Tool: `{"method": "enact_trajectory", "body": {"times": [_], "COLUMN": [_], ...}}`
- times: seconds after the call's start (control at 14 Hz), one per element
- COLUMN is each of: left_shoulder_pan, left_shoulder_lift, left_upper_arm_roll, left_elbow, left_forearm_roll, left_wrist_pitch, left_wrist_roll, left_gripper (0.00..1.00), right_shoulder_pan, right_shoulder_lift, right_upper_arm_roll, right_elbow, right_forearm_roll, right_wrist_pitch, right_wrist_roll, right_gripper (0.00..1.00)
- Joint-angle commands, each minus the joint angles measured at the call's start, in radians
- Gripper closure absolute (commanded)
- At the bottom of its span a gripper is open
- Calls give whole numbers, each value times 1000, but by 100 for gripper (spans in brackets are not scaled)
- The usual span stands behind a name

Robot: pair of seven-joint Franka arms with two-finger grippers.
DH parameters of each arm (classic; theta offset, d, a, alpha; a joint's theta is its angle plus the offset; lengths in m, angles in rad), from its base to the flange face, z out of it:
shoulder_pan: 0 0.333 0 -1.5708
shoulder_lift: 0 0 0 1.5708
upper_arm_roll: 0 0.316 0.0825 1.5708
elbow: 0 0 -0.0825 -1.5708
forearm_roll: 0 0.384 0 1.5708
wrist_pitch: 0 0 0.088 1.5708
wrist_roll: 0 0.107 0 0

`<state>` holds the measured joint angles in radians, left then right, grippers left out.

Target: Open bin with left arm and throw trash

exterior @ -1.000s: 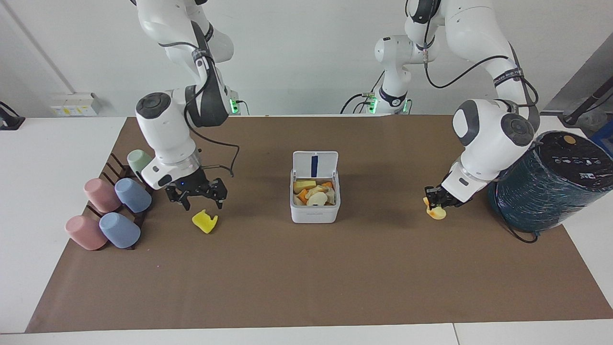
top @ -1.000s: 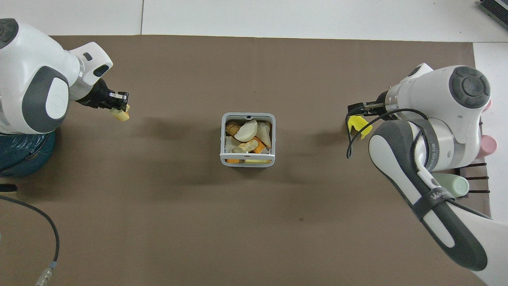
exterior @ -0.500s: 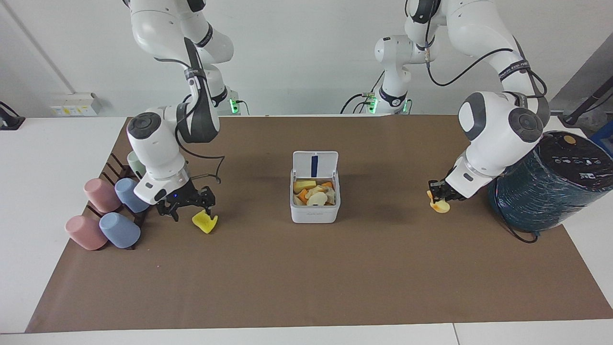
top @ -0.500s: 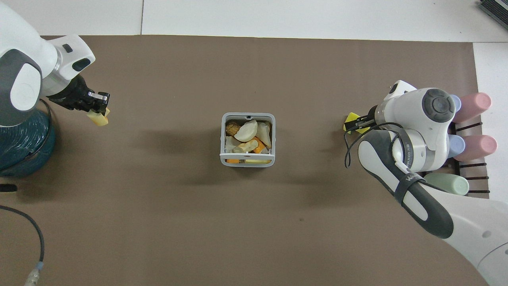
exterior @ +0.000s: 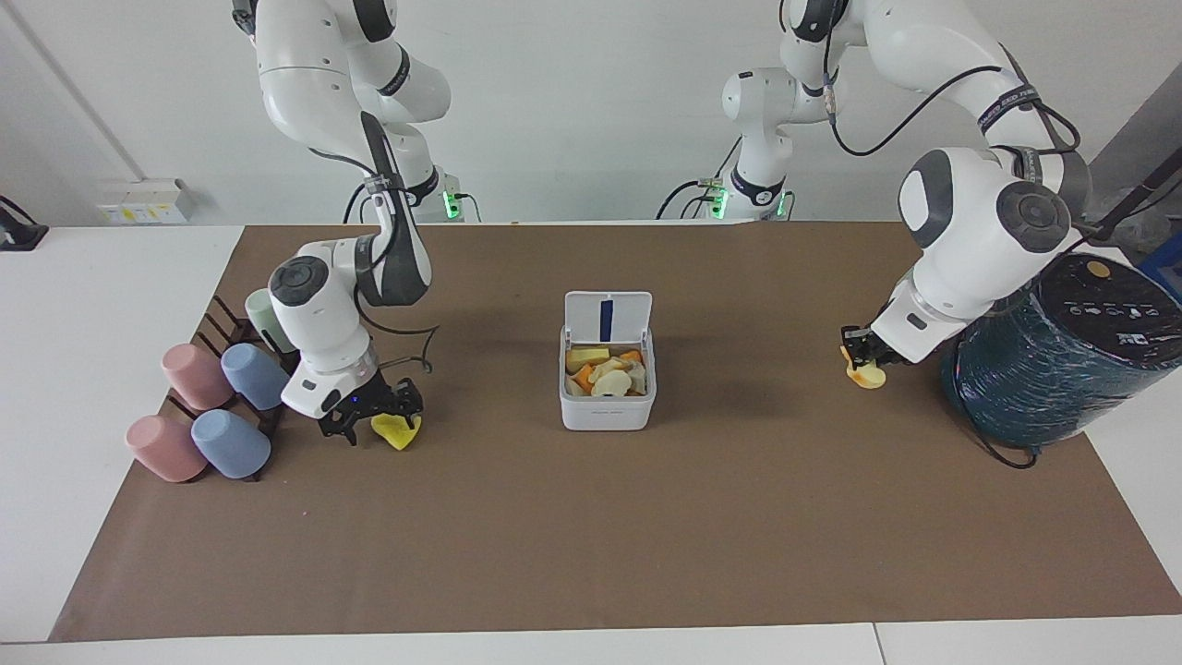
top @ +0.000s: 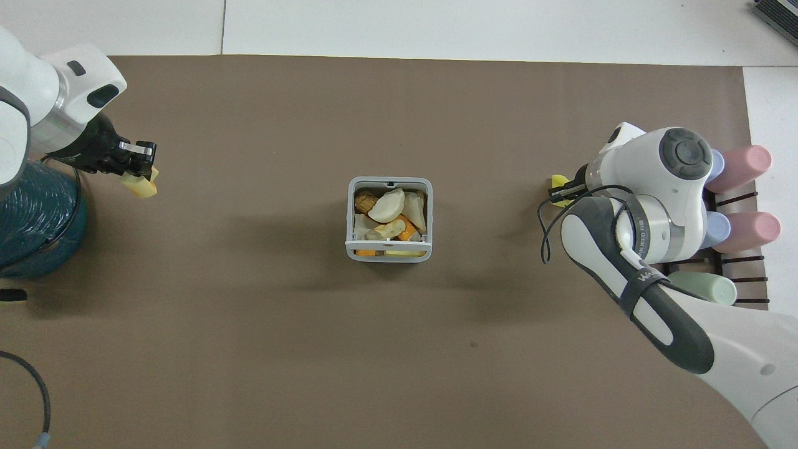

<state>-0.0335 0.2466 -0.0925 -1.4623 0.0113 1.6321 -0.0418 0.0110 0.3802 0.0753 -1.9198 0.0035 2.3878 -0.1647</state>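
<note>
The bin (exterior: 607, 411) stands in the middle of the brown mat with its lid (exterior: 608, 319) up; it holds several scraps, a cream-white oval (exterior: 612, 380) among them. It also shows in the overhead view (top: 388, 252). My left gripper (exterior: 862, 352) is shut on the pale yellow wedge (exterior: 866, 374) and holds it high over the mat beside the teal cylinder; the wedge shows from above too (top: 140, 185). My right gripper (exterior: 374, 420) is open and low at the bright yellow notched piece (exterior: 397, 432), its fingers on either side of it. From above, the arm hides most of that piece (top: 559, 183).
A big dark teal cylinder (exterior: 1062, 360) stands at the left arm's end of the table. Several pastel cups (exterior: 222, 406) lie on a dark rack at the right arm's end, close to the right gripper.
My right gripper has come down from above the bright yellow piece to it. My left gripper has carried the wedge away from the bin, toward the teal cylinder.
</note>
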Motion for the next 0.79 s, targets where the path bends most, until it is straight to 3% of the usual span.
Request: {"method": "enact_trajectory", "body": {"times": [0.0, 0.21, 0.71], "left_shoulder_pan": [-11, -20, -62], "left_shoulder_lift": [-18, -20, -23], "left_upper_arm_roll": [-7, -9, -10], "left_elbow": [-3, -3, -9], "left_forearm_roll": [6, -26, -36], "left_wrist_pitch": [-1, 14, 41], "left_wrist_roll": [-68, -92, -178], "left_gripper": [100, 100, 100], "right_shoulder_pan": [-3, -5, -3], "right_shoulder_lift": [-20, -64, -271], "right_upper_arm_roll": [11, 11, 12], "right_elbow": [40, 126, 136], "right_forearm_roll": [-22, -8, 20], "right_wrist_pitch": [-71, -211, -346], "right_wrist_roll": [57, 126, 401], "right_gripper": [100, 100, 100]}}
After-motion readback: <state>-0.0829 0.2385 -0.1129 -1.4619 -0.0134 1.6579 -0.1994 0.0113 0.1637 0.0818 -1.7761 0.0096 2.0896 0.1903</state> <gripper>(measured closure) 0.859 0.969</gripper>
